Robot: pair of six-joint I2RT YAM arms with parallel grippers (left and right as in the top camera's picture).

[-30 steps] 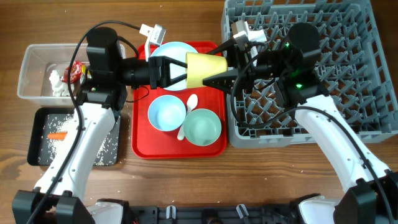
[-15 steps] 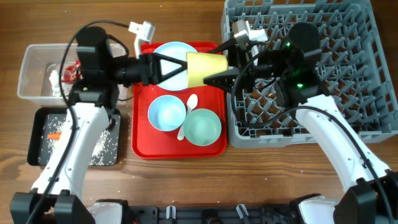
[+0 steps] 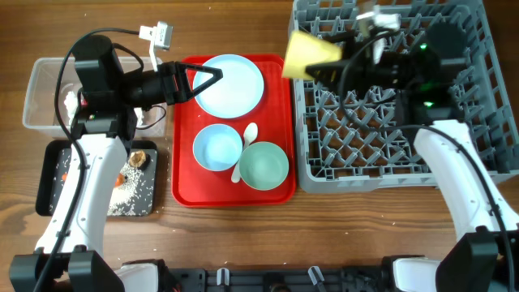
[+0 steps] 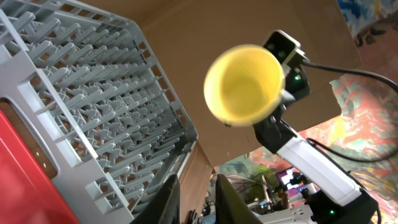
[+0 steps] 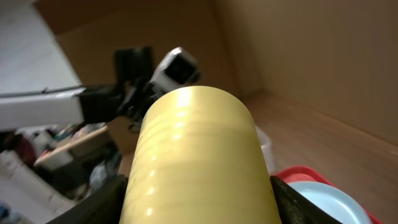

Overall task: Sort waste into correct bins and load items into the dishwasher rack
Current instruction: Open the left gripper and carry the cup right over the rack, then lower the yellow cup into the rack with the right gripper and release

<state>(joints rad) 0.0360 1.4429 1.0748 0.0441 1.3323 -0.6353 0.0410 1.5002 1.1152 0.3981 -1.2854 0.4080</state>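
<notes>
Yellow cup gripped between right jaws, above rack corner; left jaws slightly parted, empty.

Noted yellow cup aloft on its side, mouth leftward, over grey rack's far-left corner. Found blue plate, blue bowl and green bowl upright left of rack, white spoon between bowls. Logged rice and brown lump in black tray.

A wooden table is carrying a clear rectangular plastic tub, a shallow black tray, a red serving tray and a grey pegged plastic rack.
</notes>
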